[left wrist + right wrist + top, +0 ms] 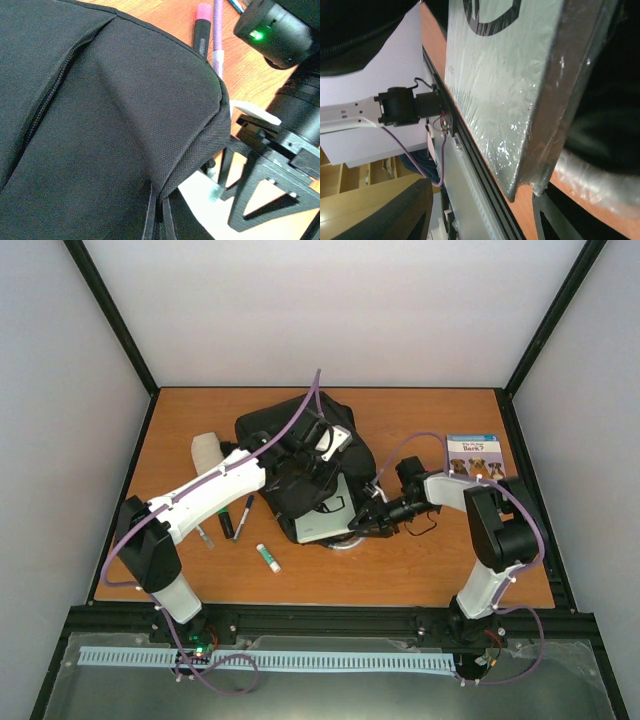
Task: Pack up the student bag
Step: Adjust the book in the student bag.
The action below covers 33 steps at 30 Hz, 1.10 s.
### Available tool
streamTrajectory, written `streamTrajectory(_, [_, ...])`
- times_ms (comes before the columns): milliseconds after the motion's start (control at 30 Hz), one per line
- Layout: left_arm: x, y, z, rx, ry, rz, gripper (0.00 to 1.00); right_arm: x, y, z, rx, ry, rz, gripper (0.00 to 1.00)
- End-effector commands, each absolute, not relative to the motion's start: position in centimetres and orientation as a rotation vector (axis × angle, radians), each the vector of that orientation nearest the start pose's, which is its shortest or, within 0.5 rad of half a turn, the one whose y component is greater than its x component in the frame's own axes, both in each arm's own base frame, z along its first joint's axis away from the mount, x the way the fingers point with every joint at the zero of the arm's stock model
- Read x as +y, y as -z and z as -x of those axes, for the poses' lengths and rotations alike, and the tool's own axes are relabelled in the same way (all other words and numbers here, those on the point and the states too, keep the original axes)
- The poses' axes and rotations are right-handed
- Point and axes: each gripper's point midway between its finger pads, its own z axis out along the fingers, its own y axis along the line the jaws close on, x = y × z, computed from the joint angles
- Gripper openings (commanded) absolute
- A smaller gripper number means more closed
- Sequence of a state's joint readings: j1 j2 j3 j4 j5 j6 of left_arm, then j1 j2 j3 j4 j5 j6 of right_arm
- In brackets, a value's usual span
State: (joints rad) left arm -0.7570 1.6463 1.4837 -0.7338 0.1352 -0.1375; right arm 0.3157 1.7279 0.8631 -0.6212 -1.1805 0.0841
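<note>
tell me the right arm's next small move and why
Probably slide the shrink-wrapped book deeper into the student bag: the right gripper is at its outer edge, much of it lies outside the opening, and the left gripper pinches the bag's fabric.

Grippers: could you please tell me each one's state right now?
Left gripper: shut on the student bag.
Right gripper: astride the wrapped book; grip cannot be told.
</note>
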Motion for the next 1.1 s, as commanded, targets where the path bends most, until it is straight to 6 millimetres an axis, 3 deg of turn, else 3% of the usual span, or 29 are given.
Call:
streamTrajectory(0, [-33.6,-23.6,-31.4,2.313,0.638,-0.807,0.01,24.7,-9.1,-24.0,2.635,-1.811,0.458,0.59])
streamTrajectory(133, [-33.7,-23.4,-31.4,2.317,0.644,-0.81,0.01,24.9,-8.9,-25.1,2.616,-1.791,0.435,0.55])
streamTrajectory(267, [-33.8,-23.4,-31.4,2.318,0.648,-0.811,0.01,25.0,-9.1,-26.0,2.59,-1.82,0.41,0.34])
streamTrajectory(367, [-33.9,-23.5,-31.3,2.317,0.655,-0.813,0.01,25.1,-9.2,-26.5,2.575,-1.804,0.422,0.36])
streamTrajectory(500, [-33.9,-23.5,-31.2,2.316,0.659,-0.811,0.01,24.9,-8.7,-28.4,2.578,-1.656,0.417,0.38])
streamTrajectory(733, [-33.8,-23.7,-31.3,2.315,0.658,-0.804,0.01,24.0,-7.9,-31.5,2.549,-1.357,0.46,0.14])
streamTrajectory(933, [-33.7,-23.8,-31.4,2.314,0.654,-0.791,0.01,23.7,-9.8,-32.1,2.395,-1.186,0.586,0.08])
streamTrajectory(1067, [-33.7,-23.6,-31.4,2.32,0.651,-0.786,0.01,23.4,-11.3,-33.9,2.302,-1.055,0.569,0.06])
